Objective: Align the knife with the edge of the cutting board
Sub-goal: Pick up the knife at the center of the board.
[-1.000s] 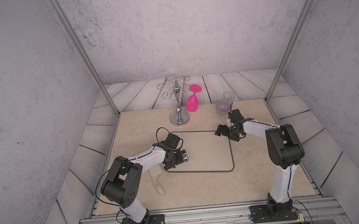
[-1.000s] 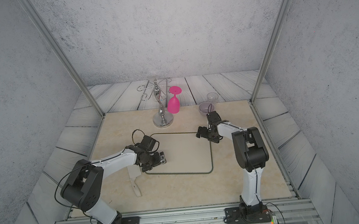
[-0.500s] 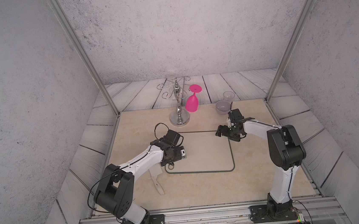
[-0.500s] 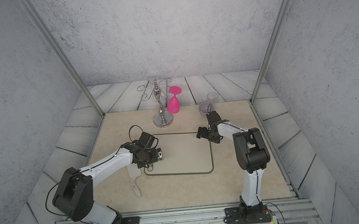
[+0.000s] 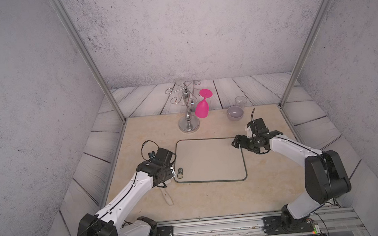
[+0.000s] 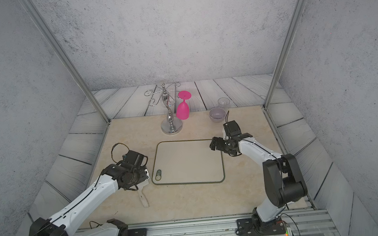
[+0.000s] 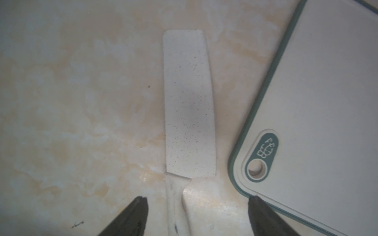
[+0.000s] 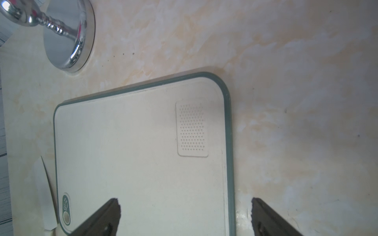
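Note:
The cutting board [image 5: 210, 161] [image 6: 188, 163] lies flat mid-table, its logo hole at the near left corner. The knife [image 7: 189, 102] lies on the table just left of that corner, at a slight angle to the board's rim [image 7: 263, 114]. In both top views only its handle [image 5: 168, 197] [image 6: 143, 198] and a bit of the blade show. My left gripper [image 7: 197, 201] [image 5: 166, 173] hovers open over the knife, one finger on each side of the handle, neither touching it. My right gripper [image 8: 185, 202] [image 5: 238, 142] stands open astride the board's right rim [image 8: 229, 143] near the far corner.
A chrome glass stand [image 5: 189, 123] [image 8: 67, 40] rises just behind the board, with a pink wine glass [image 5: 202, 108] hanging on it. A grey bowl [image 5: 235, 114] and a clear cup [image 5: 240, 100] sit at the back right. Metal posts flank the table.
My left gripper has shifted left, off the board's near left corner to above the knife. The right gripper has risen and shifted a little to the right; the board has stayed put.

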You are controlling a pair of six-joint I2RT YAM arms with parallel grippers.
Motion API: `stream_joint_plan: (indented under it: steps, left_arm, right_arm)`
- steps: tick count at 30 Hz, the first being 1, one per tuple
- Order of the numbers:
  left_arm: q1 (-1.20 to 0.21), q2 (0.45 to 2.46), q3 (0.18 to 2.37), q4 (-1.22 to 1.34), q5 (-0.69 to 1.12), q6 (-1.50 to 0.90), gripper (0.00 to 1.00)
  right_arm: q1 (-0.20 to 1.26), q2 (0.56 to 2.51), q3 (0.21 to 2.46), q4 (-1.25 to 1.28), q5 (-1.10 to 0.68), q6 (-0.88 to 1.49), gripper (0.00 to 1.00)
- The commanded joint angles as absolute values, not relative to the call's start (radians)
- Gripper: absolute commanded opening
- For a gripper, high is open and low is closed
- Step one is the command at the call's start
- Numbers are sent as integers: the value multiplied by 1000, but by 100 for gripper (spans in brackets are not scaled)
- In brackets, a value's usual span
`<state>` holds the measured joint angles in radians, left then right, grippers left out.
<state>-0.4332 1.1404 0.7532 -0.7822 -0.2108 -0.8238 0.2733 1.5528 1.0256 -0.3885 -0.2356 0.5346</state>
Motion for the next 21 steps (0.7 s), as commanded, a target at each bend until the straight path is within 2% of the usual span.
stream_joint_plan:
  steps: [1, 8, 11, 14, 21]
  left_arm:
    - [-389, 1105, 677, -786, -187, -882, 73]
    - [-347, 1141, 596, -689, -118, -881, 61]
    - [-346, 1169, 581, -662, -87, -873, 60]
    - [-345, 1201, 572, -640, -61, -873, 52]
    - [-345, 1275, 538, -611, -22, -901, 44]
  right_arm:
    - [296, 1484, 999, -369, -254, 535, 99]
    - [322, 1407, 959, -373, -249, 537, 99]
    - [326, 1398, 946, -376, -247, 538, 99]
    - [329, 1397, 935, -372, -254, 543, 99]
    - [339, 1390, 928, -372, -258, 547, 99]
